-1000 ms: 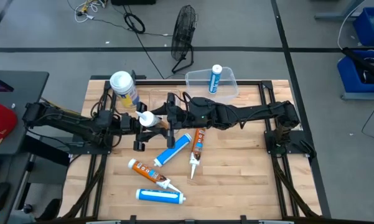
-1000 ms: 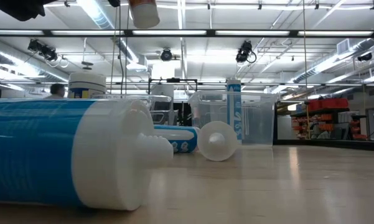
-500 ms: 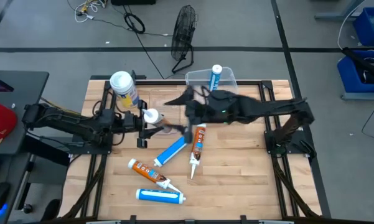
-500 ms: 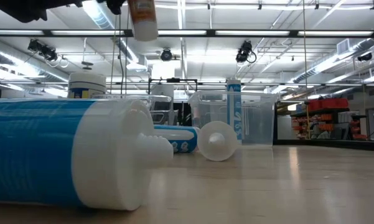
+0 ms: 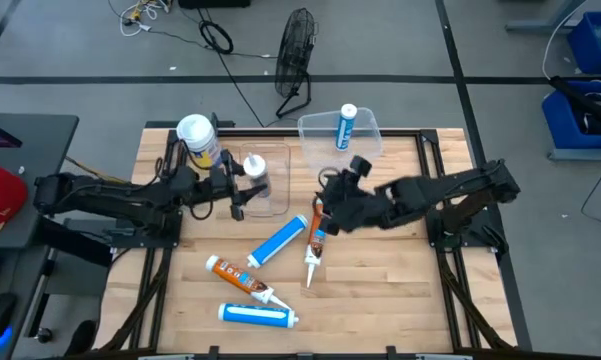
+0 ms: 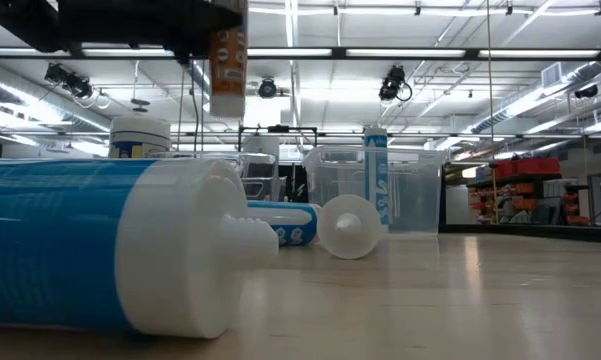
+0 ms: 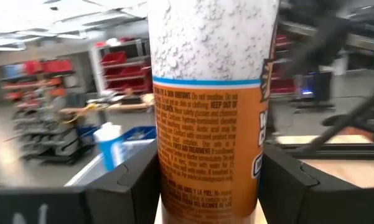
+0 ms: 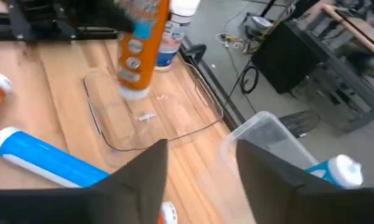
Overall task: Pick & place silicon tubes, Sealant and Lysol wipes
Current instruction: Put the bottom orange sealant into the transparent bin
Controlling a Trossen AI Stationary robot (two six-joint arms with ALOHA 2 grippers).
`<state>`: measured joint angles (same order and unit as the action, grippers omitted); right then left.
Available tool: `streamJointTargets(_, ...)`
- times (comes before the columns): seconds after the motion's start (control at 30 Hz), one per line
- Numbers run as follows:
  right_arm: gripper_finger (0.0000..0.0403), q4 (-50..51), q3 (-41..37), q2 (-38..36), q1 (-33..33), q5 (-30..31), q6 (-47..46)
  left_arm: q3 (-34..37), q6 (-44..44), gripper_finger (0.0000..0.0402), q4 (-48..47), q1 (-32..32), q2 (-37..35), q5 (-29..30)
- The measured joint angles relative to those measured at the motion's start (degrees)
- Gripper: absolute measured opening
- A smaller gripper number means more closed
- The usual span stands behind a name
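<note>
While the left gripper point(image 5: 242, 188) clenches an orange sealant tube point(image 7: 211, 112) upright over the clear bin point(image 5: 270, 205) at 11 o'clock — right gripper point(image 5: 330, 205) released, empty — a slip could topple it out.

The fat round Lysol wipes canister point(image 5: 197, 139), with its wide white lid and yellow-and-blue label, is standing upright at the table's far left corner. In the low view it point(image 6: 140, 137) is showing behind the big blue tube lying in the foreground, lid level, nothing gripping it and no tube touching it.
</note>
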<state>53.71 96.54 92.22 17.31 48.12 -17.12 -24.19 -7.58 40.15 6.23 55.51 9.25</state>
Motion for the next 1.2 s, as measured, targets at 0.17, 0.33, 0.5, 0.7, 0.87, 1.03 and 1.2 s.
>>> streamJointTargets(0.17,0.0111,-13.6,-13.6,-1.4,0.4,3.4,-3.4,3.2,1.0,0.0213,5.4,3.6,0.0,2.8)
streamJointTargets(0.33,0.0041,-32.5,-24.6,-1.4,-0.6,2.4,-1.0,7.8,0.7,0.0213,14.4,6.6,2.8,5.3)
streamJointTargets(0.5,0.0005,-47.2,-31.1,-1.4,-1.9,-2.4,1.3,9.6,0.9,0.0213,22.4,9.8,9.1,5.4)
streamJointTargets(0.7,0.0013,-51.4,-32.2,-1.4,-2.5,-3.9,2.1,8.1,-0.3,0.0213,27.7,13.4,17.6,3.8)
streamJointTargets(0.87,0.0004,-53.0,-32.2,-1.4,-2.5,-4.1,3.3,6.8,0.1,0.0213,33.5,16.3,25.8,0.7)
streamJointTargets(1.03,0.0008,-53.2,-32.2,-1.4,-2.5,-4.1,4.1,5.3,1.4,0.0213,40.5,18.3,34.2,-2.3)
streamJointTargets(1.2,0.0004,-53.1,-32.2,-1.4,-2.5,-4.1,4.1,3.5,1.4,0.0213,44.6,18.7,40.3,-4.0)
